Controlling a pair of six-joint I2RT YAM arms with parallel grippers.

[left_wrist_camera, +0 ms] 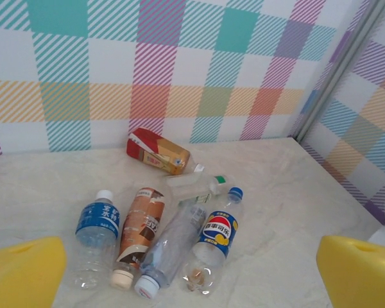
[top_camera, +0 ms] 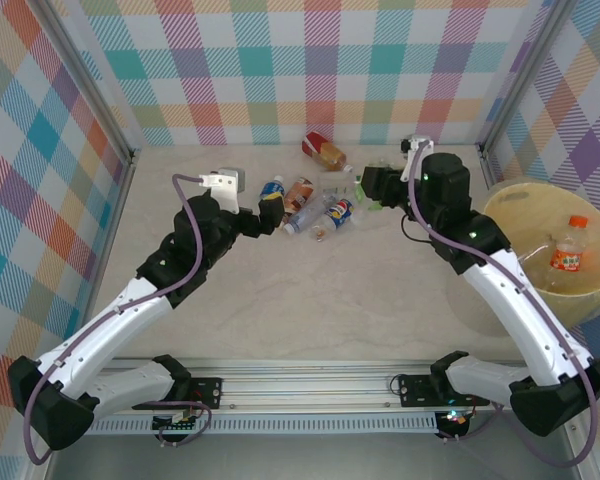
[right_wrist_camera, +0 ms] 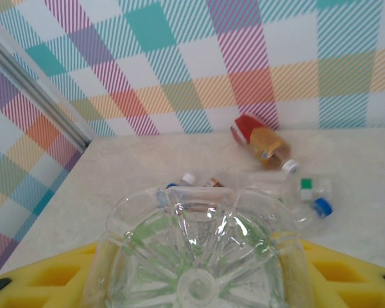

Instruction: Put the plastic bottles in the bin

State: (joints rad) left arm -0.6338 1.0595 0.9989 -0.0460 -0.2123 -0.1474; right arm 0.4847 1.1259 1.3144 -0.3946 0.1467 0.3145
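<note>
Small plastic bottles lie piled on the pale tabletop, one orange bottle inside the round pale-yellow bin. Left end effector is spread wide; right end effector pinches a clear bottle.

The top camera looked down from the near side. Both wrist cameras faced far, low, sharing the bottles.

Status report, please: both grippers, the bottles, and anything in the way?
Left gripper open, facing the bottle pile. Right gripper shut on clear bottle, not yet over the bin. One orange-labelled bottle in bin. Path to bin looks free.
</note>
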